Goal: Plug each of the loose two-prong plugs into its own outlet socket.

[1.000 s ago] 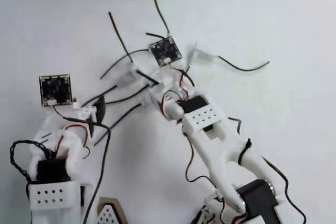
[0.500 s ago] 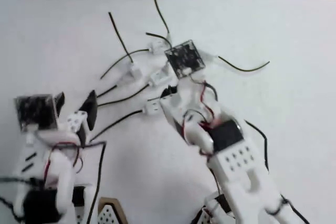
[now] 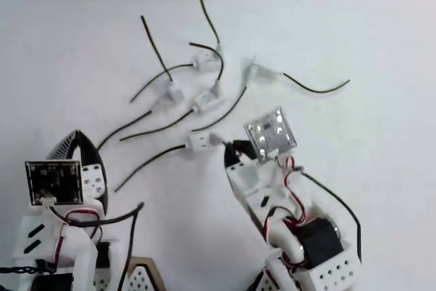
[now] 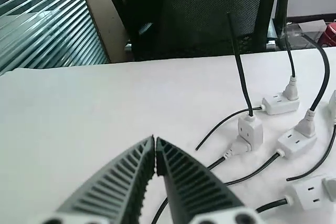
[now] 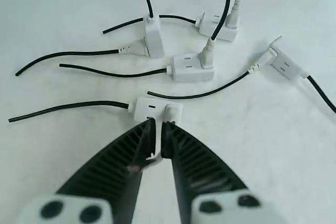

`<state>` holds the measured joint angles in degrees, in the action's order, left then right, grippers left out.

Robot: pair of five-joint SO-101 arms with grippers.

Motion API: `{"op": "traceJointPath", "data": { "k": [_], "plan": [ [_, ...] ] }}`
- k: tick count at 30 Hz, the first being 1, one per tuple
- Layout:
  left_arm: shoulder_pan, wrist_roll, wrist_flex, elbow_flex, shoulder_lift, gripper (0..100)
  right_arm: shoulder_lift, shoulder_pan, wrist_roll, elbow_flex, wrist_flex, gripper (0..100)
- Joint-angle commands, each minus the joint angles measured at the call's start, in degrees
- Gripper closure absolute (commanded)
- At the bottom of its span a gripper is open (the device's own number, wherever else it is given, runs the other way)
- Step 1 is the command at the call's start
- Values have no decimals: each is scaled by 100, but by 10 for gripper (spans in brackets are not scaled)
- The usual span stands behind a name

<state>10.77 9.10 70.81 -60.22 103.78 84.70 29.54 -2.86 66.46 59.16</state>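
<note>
High view: only the left arm is now back from the sockets (image 3: 204,101).
Left hand (image 4: 155,140): closed, empty.
Right hand (image 5: 159,123): nearly closed, holding the plug by its cord end, tips beside the nearest socket (image 5: 148,108).
Plug (image 5: 174,112): lies against that socket, seating unclear.

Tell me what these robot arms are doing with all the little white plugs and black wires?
Two robot arms are at a white table, joining white two-prong plugs on black cords to white outlet sockets. The right gripper, fingers all but shut, points at the nearest white socket, where a white plug sits against its end. The left gripper is shut and holds nothing. The sockets farther off look plugged already.
</note>
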Motion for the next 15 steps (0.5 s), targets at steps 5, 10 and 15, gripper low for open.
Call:
{"op": "traceJointPath", "data": {
  "k": [5,10,15],
  "plan": [
    [57,1275,-229,-1037,31,972,1868,-4,-44,1301,-57,978],
    [57,730,-835,-2092,31,972,1719,-13,-44,2251,-901,978],
    [31,299,-1758,-3288,31,972,1824,-22,9,3051,-1552,978]
  ]
}}
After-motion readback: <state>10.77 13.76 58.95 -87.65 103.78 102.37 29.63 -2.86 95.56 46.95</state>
